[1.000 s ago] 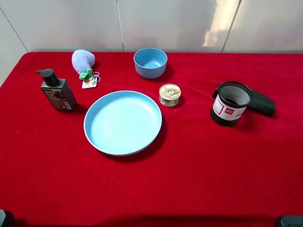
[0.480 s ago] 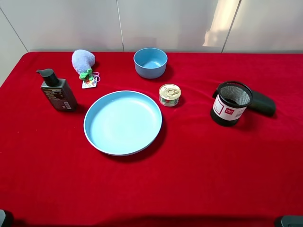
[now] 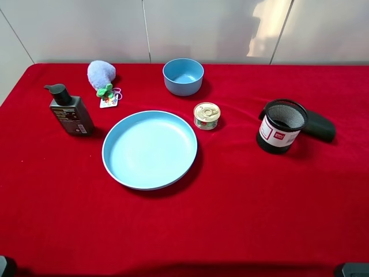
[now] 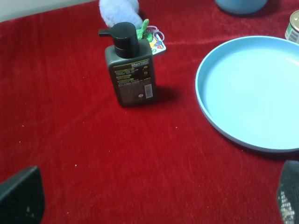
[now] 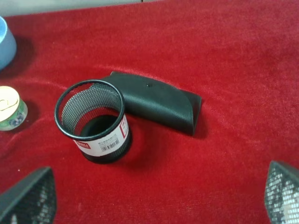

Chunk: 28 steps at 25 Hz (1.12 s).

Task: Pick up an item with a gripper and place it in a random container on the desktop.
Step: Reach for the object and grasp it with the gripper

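The small tin can (image 3: pixel 206 115) with a gold pull-tab lid stands upright on the red desktop (image 3: pixel 242 208), just right of the plate; it also shows in the right wrist view (image 5: pixel 10 110). The black wire-mesh cup (image 3: pixel 281 126) with a white-and-red label stands upright and empty at the right, also in the right wrist view (image 5: pixel 96 123). Both grippers are raised above the near table edge, far from the can and cup. The left gripper (image 4: pixel 154 205) is open and empty, facing the pump bottle. The right gripper (image 5: pixel 154 200) is open and empty, facing the cup.
A large light blue plate (image 3: pixel 124 167) lies at centre left. A light blue bowl (image 3: pixel 183 76) stands at the back. A dark pump bottle (image 3: pixel 69 111) and a purple plush toy (image 3: pixel 101 75) are at the left. A black case (image 3: pixel 318 126) lies behind the cup.
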Each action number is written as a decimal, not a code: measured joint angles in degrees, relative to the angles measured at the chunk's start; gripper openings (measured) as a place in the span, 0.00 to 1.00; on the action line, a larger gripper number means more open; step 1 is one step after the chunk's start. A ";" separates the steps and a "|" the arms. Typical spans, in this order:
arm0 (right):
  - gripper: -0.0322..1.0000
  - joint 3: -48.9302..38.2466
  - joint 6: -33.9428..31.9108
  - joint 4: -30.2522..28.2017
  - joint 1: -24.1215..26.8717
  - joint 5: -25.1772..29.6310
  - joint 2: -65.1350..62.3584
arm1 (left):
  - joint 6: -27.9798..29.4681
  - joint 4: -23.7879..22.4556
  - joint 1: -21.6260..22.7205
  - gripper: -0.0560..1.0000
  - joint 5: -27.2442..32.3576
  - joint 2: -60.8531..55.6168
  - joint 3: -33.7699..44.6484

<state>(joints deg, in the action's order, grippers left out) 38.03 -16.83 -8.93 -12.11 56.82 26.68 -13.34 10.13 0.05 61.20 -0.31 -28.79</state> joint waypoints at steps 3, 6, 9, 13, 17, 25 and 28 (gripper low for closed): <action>0.70 1.95 1.97 0.33 0.00 -0.06 4.29 | 0.00 0.00 0.00 0.98 0.00 0.00 0.00; 0.70 3.76 3.54 1.13 0.00 -0.31 8.17 | 0.00 0.00 0.00 0.98 0.00 0.00 0.00; 0.70 5.50 4.94 1.48 -0.05 -0.51 11.91 | 0.00 0.00 0.00 0.98 0.00 0.00 0.00; 0.70 7.96 5.73 1.03 -3.58 -0.68 17.07 | 0.00 0.00 0.00 0.98 0.00 0.00 0.00; 0.70 11.52 5.73 -1.78 -10.59 -0.80 22.37 | 0.00 0.00 0.00 0.98 0.00 0.00 0.00; 0.70 18.96 5.73 -2.53 -19.61 -0.91 34.36 | 0.00 0.00 0.00 0.98 0.00 0.00 0.00; 0.70 21.16 5.73 -2.65 -21.92 -0.96 39.15 | 0.00 0.00 0.00 0.98 0.00 0.00 0.00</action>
<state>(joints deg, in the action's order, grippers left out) 59.19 -11.10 -11.58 -34.04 55.86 65.82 -13.34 10.13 0.05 61.20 -0.31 -28.79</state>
